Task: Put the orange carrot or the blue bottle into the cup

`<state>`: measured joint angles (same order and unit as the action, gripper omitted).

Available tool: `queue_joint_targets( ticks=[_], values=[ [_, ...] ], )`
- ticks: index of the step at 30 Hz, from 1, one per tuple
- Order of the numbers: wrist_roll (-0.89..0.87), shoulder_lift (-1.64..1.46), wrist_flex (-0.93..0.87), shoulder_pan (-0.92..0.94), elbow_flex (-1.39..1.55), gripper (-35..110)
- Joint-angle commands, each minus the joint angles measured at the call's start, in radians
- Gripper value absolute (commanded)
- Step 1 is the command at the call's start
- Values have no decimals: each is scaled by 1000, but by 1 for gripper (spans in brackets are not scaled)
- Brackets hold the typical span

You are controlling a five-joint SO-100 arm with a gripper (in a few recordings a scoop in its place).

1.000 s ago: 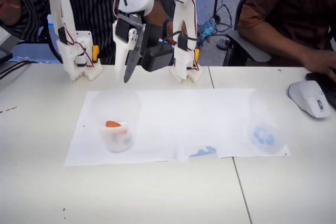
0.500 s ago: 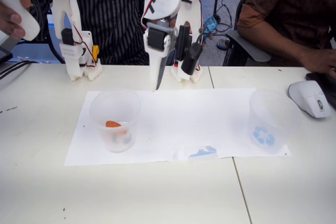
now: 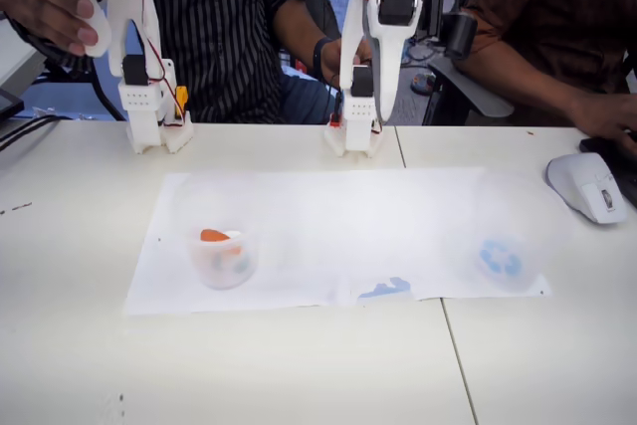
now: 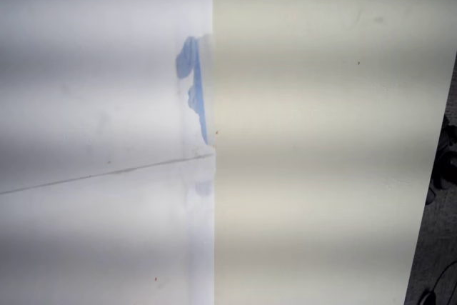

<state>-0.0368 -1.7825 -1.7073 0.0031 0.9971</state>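
The orange carrot (image 3: 214, 236) already lies inside the cup (image 3: 221, 246), toward seven o'clock from the raised arm, whose end effector's opening I cannot tell.

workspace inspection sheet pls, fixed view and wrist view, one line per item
surface: pale table with white paper sheets laid across the middle; a blue mark at the paper's front edge.
job's things: orange carrot lies inside the cup, which stands upright on the paper's left part.
clutter: second clear cup with a blue recycling symbol on the right; white mouse at the right edge.
grippers: arm folded up at the table's back; gripper state cannot be told.
cables: red, black and white wires run along the arm.
surroundings: two seated people behind the table.
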Motion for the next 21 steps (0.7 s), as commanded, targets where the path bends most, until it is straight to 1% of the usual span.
queue_joint_targets(
  ticks=[1,6,21],
  values=[
    [-15,-167,-9,8,55,12],
    [-14,-337,48,8,267,12],
    [-5,-851,522,9,1114,12]
  ],
)
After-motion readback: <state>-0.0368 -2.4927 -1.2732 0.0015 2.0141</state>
